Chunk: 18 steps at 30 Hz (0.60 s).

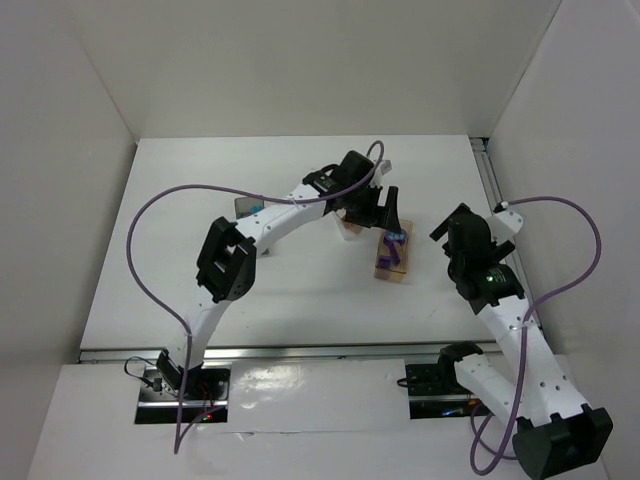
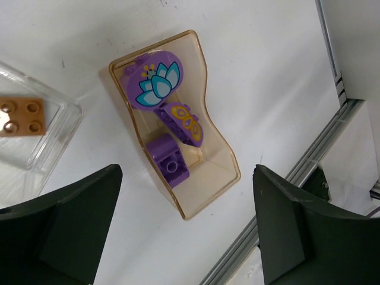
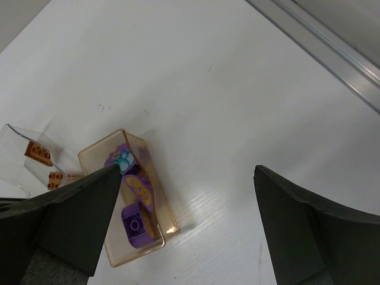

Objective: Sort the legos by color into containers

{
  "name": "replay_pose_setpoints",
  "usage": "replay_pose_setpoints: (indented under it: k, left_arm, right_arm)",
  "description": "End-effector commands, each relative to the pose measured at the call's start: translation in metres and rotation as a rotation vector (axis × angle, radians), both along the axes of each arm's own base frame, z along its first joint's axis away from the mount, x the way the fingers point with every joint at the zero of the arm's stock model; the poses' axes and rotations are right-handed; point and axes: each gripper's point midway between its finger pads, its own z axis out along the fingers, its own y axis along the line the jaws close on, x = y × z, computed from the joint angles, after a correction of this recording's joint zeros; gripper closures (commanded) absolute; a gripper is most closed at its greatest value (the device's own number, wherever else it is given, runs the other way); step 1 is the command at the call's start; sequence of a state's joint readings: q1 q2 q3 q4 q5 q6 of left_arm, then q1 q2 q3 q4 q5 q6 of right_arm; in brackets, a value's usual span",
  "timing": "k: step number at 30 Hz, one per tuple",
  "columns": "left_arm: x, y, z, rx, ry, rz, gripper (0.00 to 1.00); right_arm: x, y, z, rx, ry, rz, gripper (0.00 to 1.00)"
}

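The tan-brown container (image 2: 217,178) lies on the white table with the purple legos (image 2: 152,83) inside, one printed with a lotus, one with a butterfly. It also shows in the top view (image 1: 391,262) and the right wrist view (image 3: 113,252). The clear container (image 2: 56,127) beside it holds the orange-brown plate (image 2: 21,116). The smoky dark grey container (image 1: 246,207) sits behind the left arm, with a bit of cyan showing in it. My left gripper (image 2: 184,237) hovers open and empty over the tan container. My right gripper (image 3: 184,231) is open and empty, to its right.
An aluminium rail (image 2: 320,148) runs along the table's right edge, close to the tan container; it also shows in the right wrist view (image 3: 320,41). White walls enclose the table at the back and on both sides. Purple cables loop over both arms.
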<state>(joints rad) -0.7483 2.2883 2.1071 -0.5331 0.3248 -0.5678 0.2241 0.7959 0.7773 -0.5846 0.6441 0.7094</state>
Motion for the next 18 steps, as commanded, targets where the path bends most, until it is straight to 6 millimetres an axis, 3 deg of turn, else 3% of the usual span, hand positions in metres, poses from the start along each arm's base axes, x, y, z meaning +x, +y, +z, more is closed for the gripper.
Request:
replay_pose_setpoints:
  k: [1, 4, 5, 7, 8, 9, 10, 12, 13, 15, 16, 18]
  left_arm:
    - [-0.008, 0.014, 0.094, -0.082, -0.167, -0.005, 0.05]
    - [-0.01, 0.031, 0.113, -0.063, -0.232, 0.027, 0.08]
    - [-0.015, 0.039, 0.134, -0.08, -0.267, 0.044, 0.1]
    - [-0.013, 0.056, 0.144, -0.059, -0.291, 0.092, 0.11]
    - [-0.012, 0.07, 0.139, -0.03, -0.282, 0.119, 0.11]
    - [-0.013, 0.085, 0.156, -0.04, -0.313, 0.152, 0.11]
    - [-0.011, 0.096, 0.158, -0.015, -0.337, 0.197, 0.11]
    - [-0.008, 0.126, 0.153, 0.032, -0.349, 0.27, 0.09]
    - [-0.013, 0.141, 0.172, 0.027, -0.393, 0.313, 0.09]
    - [-0.014, 0.167, 0.171, 0.058, -0.404, 0.372, 0.08]
    - [-0.021, 0.179, 0.187, 0.047, -0.446, 0.391, 0.08]
    - [-0.024, 0.199, 0.191, 0.063, -0.468, 0.423, 0.06]
  right_arm:
    - [-0.003, -0.008, -0.003, -0.024, 0.024, -0.041, 0.0]
    - [0.001, -0.009, -0.003, -0.034, 0.042, -0.048, 0.0]
    - [-0.002, -0.013, -0.007, -0.053, 0.068, -0.065, 0.0]
    - [0.0, -0.015, -0.005, -0.053, 0.085, -0.099, 0.0]
    - [0.0, -0.017, -0.006, -0.065, 0.099, -0.109, 0.0]
    - [0.003, -0.018, -0.008, -0.075, 0.116, -0.115, 0.0]
    - [0.002, -0.018, -0.009, -0.082, 0.139, -0.115, 0.0]
    - [0.004, -0.02, -0.013, -0.099, 0.17, -0.123, 0.0]
    - [0.004, -0.022, -0.015, -0.101, 0.179, -0.132, 0.0]
    - [0.0, -0.024, -0.02, -0.108, 0.204, -0.144, 0.0]
    - [0.0, -0.024, -0.022, -0.123, 0.223, -0.135, 0.0]
    - [0.001, -0.022, -0.023, -0.109, 0.221, -0.13, 0.0]
